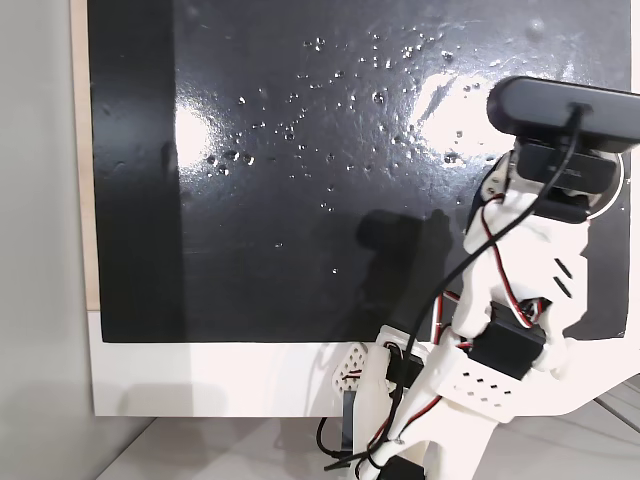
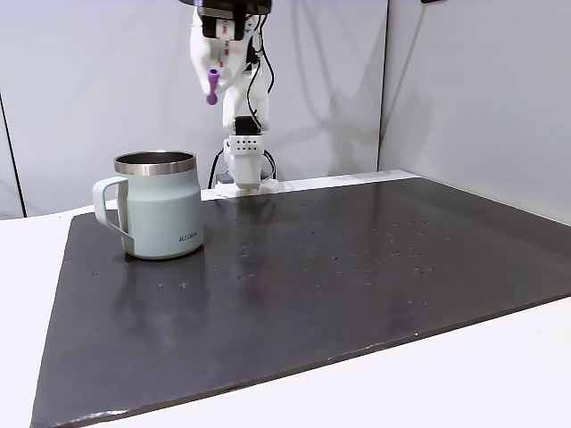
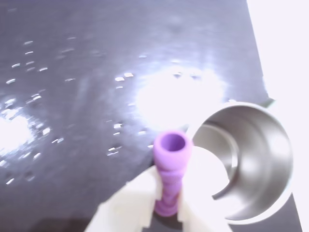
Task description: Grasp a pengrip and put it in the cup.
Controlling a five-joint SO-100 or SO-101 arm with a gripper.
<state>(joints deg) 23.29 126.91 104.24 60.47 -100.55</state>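
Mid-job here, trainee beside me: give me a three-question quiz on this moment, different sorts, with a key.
1. True or false: the pengrip lies loose on the black mat.
2. Multiple choice: in the side-on fixed view, the cup stands A) upright on the mat, B) tipped on its side, C) lifted in the air.
3. Fill in: in the wrist view the cup's steel inside looks ____.

Key:
1. False. The tool is closed on it, raised well above the mat.
2. A, with the handle toward the left of that view.
3. Empty.
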